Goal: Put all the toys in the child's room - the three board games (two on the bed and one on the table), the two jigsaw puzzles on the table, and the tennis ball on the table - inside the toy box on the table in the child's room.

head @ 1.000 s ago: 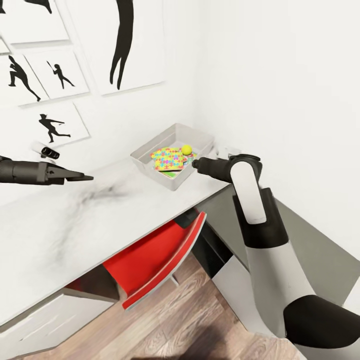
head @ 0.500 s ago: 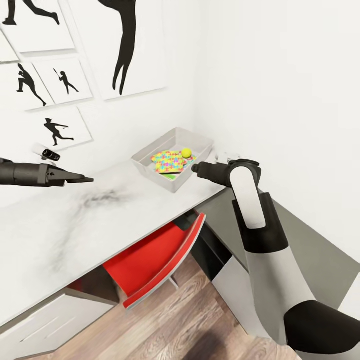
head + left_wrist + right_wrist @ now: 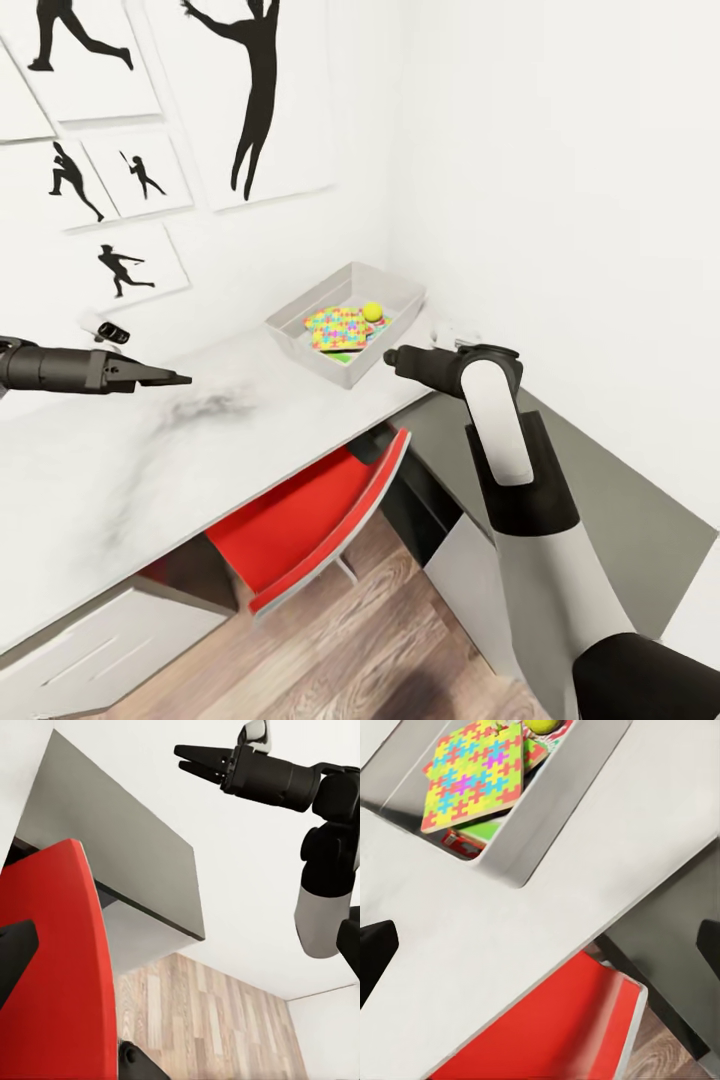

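The pale grey toy box (image 3: pixel 300 343) stands at the far corner of the white table (image 3: pixel 150 450). Inside it lies a jigsaw puzzle (image 3: pixel 335 325) with the tennis ball (image 3: pixel 372 311) beside it, and a red-and-green board game (image 3: pixel 345 348) peeks out underneath. My right gripper (image 3: pixel 390 357) hovers open and empty just in front of the box's near corner. In the right wrist view the jigsaw puzzle (image 3: pixel 472 776), the board game (image 3: pixel 465 840) and the box wall (image 3: pixel 547 810) lie ahead. My left gripper (image 3: pixel 182 379) is held open and empty over the table's left part. The bed is out of view.
A red chair (image 3: pixel 310 520) is tucked under the table. The lower dark grey section (image 3: pixel 600 500) runs along the right wall. A small black-and-white cylinder (image 3: pixel 105 330) sits by the wall near my left arm. Wood floor (image 3: pixel 380 640) lies below.
The head view has shifted, so the pictures and the toy box sit a little lower. My right gripper has drawn slightly back from the toy box. Nothing was taken or let go.
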Tool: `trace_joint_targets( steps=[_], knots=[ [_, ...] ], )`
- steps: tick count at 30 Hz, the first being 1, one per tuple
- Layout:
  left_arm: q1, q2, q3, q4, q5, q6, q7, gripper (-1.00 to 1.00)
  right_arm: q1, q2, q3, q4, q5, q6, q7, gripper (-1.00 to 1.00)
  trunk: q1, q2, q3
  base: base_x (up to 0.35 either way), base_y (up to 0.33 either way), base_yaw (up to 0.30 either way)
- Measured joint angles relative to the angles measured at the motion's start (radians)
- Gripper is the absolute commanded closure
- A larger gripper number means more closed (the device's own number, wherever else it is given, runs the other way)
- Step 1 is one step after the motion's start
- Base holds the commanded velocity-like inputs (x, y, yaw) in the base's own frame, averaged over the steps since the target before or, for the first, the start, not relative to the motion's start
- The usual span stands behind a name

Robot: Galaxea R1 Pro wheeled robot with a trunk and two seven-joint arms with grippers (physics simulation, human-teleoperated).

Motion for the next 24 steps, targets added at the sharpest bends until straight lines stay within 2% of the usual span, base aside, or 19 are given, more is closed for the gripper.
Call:
trace_joint_targets(
  steps=[4, 11, 20, 24],
  knots=[
    [0.003, 0.001, 0.0, 0.0, 0.0, 0.0, 0.0, -1.0, 0.001, 0.0, 0.001, -0.001, 0.0, 0.0, 0.0, -1.0, 0.0, 0.0, 0.007, -0.183, 0.0, 0.0],
    [0.006, 0.0, 0.0, 0.0, 0.0, 0.0, 0.001, -1.0, 0.012, 0.0, 0.001, -0.001, 0.0, -0.001, 0.001, -1.0, 0.0, 0.0, 0.018, -0.023, 0.0, 0.0],
    [0.029, -0.005, 0.0, 0.001, -0.001, -0.008, 0.003, -1.0, 0.104, 0.0, -0.003, 0.002, 0.008, -0.012, 0.009, -1.0, 0.0, 0.0, 0.033, -0.001, 0.0, 0.0],
    [0.032, -0.007, 0.0, 0.0, -0.002, -0.009, 0.003, -1.0, 0.149, -0.037, -0.004, 0.004, 0.009, -0.047, 0.017, -1.0, 0.0, 0.0, 0.04, 0.0, 0.0, 0.0]
  ],
)
